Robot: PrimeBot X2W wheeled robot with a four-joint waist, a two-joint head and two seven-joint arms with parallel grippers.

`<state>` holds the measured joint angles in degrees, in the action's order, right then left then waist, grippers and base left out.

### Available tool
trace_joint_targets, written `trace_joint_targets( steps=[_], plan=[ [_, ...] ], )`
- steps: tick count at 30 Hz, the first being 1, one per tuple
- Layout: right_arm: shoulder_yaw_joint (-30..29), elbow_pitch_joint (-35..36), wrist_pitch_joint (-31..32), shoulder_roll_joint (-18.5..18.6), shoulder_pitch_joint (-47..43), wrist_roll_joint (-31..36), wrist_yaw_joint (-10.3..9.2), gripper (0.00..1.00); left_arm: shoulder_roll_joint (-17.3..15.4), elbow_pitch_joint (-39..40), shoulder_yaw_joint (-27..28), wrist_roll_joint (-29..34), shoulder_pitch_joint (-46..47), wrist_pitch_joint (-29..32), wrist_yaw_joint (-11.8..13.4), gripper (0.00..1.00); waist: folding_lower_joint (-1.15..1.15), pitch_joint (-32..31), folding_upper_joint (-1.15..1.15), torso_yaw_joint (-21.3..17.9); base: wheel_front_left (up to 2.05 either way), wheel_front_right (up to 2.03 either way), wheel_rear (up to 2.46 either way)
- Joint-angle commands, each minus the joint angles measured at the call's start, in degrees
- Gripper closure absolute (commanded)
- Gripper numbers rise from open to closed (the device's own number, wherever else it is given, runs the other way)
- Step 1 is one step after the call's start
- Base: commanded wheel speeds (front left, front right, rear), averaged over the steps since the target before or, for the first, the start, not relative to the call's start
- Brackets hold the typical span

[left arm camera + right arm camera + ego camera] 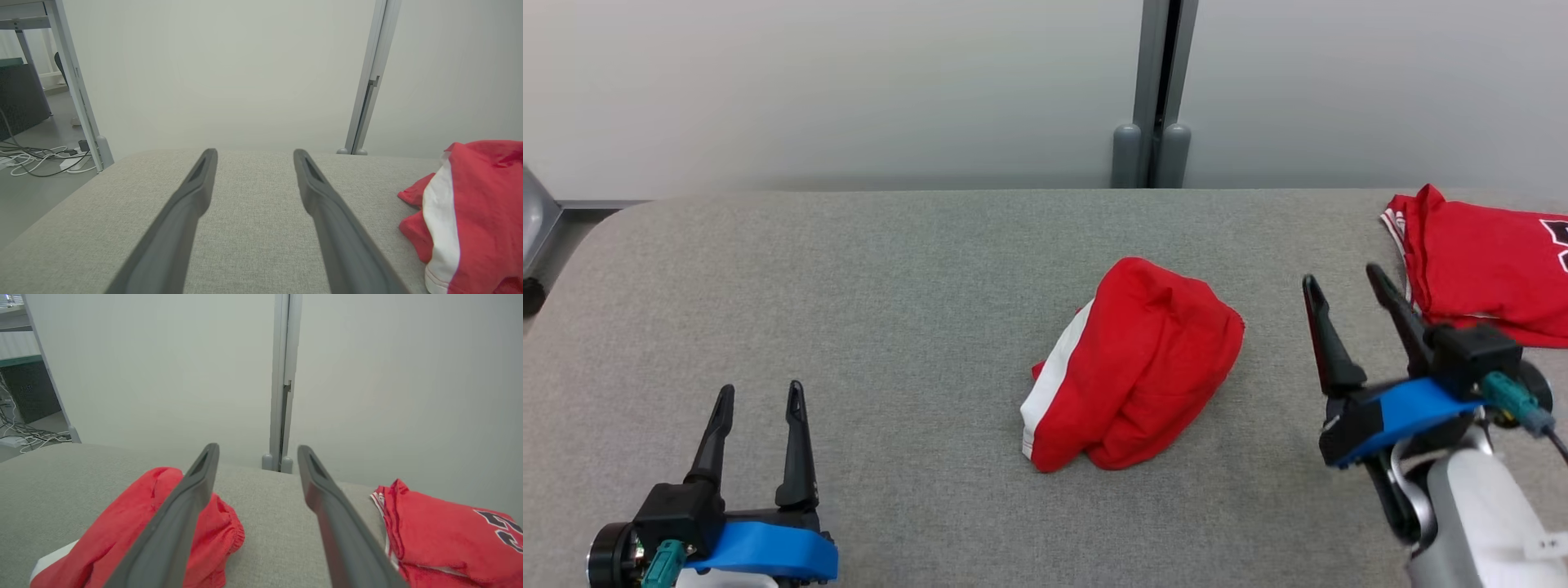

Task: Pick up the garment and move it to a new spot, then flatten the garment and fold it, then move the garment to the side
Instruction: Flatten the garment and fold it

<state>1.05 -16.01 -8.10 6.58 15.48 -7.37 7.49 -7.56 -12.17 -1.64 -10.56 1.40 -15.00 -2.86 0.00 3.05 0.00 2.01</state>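
The garment (1486, 269), a red jersey with striped trim at its edge, lies folded in a flat stack at the far right edge of the bench (849, 269). Judging by that, it looks picked up, flattened, folded and set aside, so little or nothing of the task seems left for it.

A second red piece (1143, 367) with a broad white band sits crumpled in a heap near the middle of the bench, well apart from the jersey. It is not flattened or folded, and it may be the next piece to handle.

The left hand (760, 389) hovers over the near left corner, fingers spread, with nothing in it. The right hand (1342, 278) stands between the heap and the jersey, also spread wide and empty.

Black block characters outlined in white show on the jersey at the picture's edge. They are cut off and cannot be read, and no brand or label is legible.
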Motion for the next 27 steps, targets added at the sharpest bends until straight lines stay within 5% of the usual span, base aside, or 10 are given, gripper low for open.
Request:
trace_joint_targets(
  steps=[1,13,27],
  plan=[
    [0.9,-0.8,0.4,1.3,3.9,0.2,0.00,0.00,0.0,0.1,0.1,0.3,1.2,-0.2,-0.4,0.00,0.00,0.8,0.00,1.0,0.00,0.00,0.00],
    [9.8,-16.0,8.6,8.3,23.0,0.2,0.00,0.00,2.7,0.4,-1.6,1.7,5.4,-0.2,-1.8,0.00,0.00,6.0,0.00,7.5,0.00,0.00,0.00],
    [20.6,-39.4,14.4,10.0,29.2,-5.1,0.00,0.00,4.3,-0.8,-2.1,2.0,7.7,-0.3,-2.7,0.00,0.00,8.7,0.00,11.5,0.00,0.00,0.00]
  ],
)
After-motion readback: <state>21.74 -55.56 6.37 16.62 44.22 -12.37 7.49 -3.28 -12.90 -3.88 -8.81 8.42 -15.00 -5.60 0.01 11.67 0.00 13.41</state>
